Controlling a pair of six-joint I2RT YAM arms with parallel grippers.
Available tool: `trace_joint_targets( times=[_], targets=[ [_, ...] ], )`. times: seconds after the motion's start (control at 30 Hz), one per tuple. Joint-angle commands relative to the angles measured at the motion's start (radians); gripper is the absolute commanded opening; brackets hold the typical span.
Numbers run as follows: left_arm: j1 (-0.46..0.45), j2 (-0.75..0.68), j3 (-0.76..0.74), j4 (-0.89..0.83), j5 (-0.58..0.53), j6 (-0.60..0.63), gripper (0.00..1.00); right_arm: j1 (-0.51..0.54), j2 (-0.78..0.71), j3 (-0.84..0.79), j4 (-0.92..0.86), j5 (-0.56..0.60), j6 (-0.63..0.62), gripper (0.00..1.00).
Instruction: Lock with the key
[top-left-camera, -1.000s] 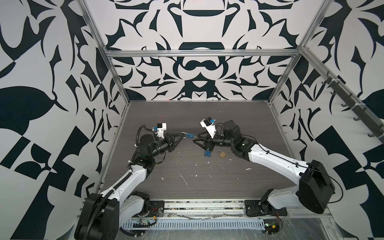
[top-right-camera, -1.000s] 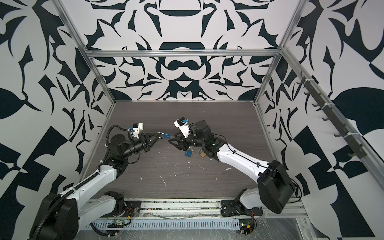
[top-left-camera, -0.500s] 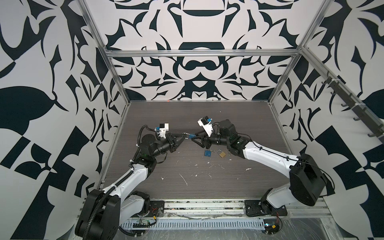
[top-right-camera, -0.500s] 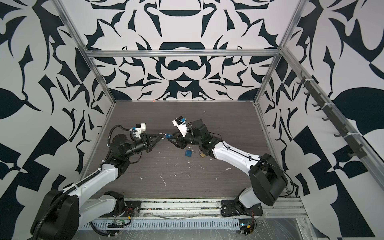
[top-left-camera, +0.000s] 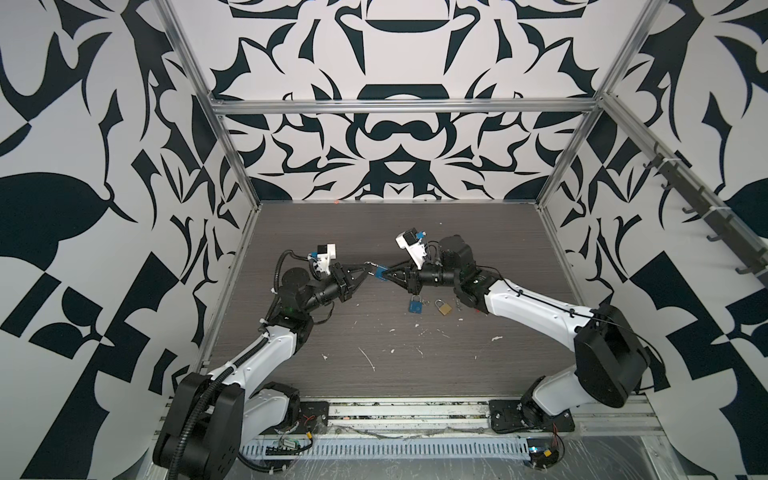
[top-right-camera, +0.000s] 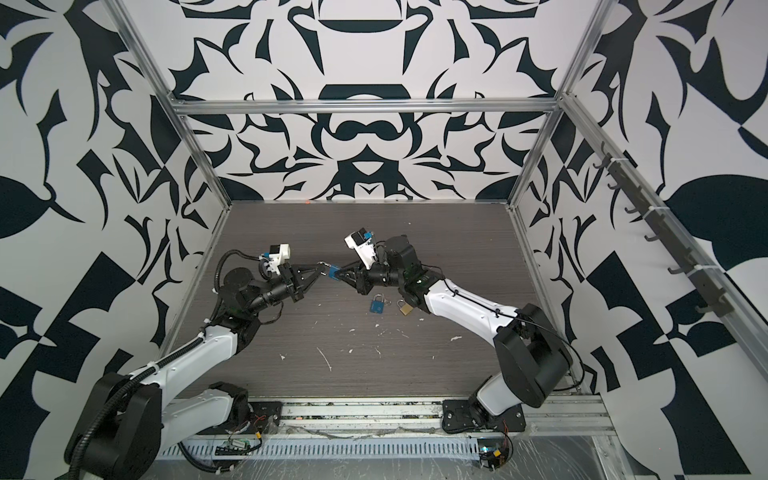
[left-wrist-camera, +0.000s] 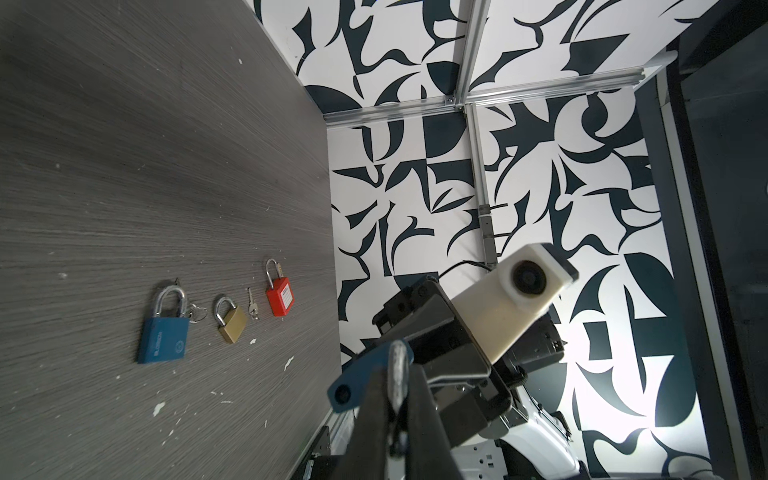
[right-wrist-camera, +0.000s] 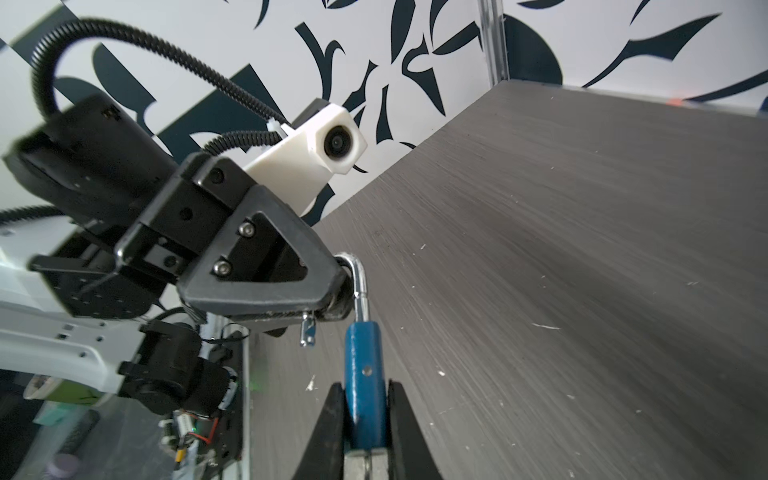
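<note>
Showing the small blue padlock (top-left-camera: 379, 273) held aloft between both arms, centre of both top views: left gripper (top-left-camera: 366, 272) clamped on its shackle (right-wrist-camera: 361, 291), right gripper (top-left-camera: 387, 274) pinching its blue body. I judge this a regrasp before keying; keys (left-wrist-camera: 198, 312) seem to lie beside a larger blue padlock (top-left-camera: 415, 306) on the table (top-left-camera: 332, 232), just below the grippers in frame, so next I must free one gripper to fetch one.
</note>
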Motion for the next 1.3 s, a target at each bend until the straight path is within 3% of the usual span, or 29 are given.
trace_joint_targets(
  times=[0.0, 0.07, 0.1, 0.17, 0.3, 0.5, 0.73, 0.83, 1.03, 1.27],
  targets=[
    [0.002, 0.012, 0.024, 0.112, 0.076, 0.067, 0.00, -0.055, 0.000, 0.016, 0.180, -0.135, 0.249, 0.00],
    [0.029, 0.005, 0.049, 0.031, 0.140, 0.170, 0.46, -0.090, 0.024, 0.041, 0.202, -0.256, 0.378, 0.00],
    [0.045, -0.006, 0.055, -0.038, 0.147, 0.232, 0.61, -0.099, 0.036, 0.046, 0.211, -0.308, 0.439, 0.00],
    [0.060, -0.032, 0.068, -0.156, 0.139, 0.343, 0.71, -0.105, 0.043, 0.048, 0.213, -0.383, 0.515, 0.00],
    [0.061, -0.060, 0.076, -0.216, 0.130, 0.431, 0.71, -0.105, 0.029, 0.029, 0.164, -0.462, 0.555, 0.00],
    [0.061, -0.062, 0.073, -0.211, 0.153, 0.438, 0.65, -0.109, -0.016, 0.011, -0.008, -0.496, 0.401, 0.00],
    [0.061, -0.063, 0.054, -0.185, 0.165, 0.412, 0.39, -0.112, 0.010, 0.020, -0.019, -0.509, 0.382, 0.00],
    [0.061, -0.067, 0.039, -0.152, 0.174, 0.387, 0.33, -0.112, 0.022, 0.025, -0.017, -0.512, 0.376, 0.00],
    [0.052, -0.045, 0.029, -0.069, 0.224, 0.325, 0.30, -0.113, 0.048, 0.037, -0.019, -0.513, 0.374, 0.00],
    [0.035, -0.034, 0.022, -0.100, 0.235, 0.340, 0.30, -0.113, 0.050, 0.060, -0.014, -0.501, 0.378, 0.00]
  ],
)
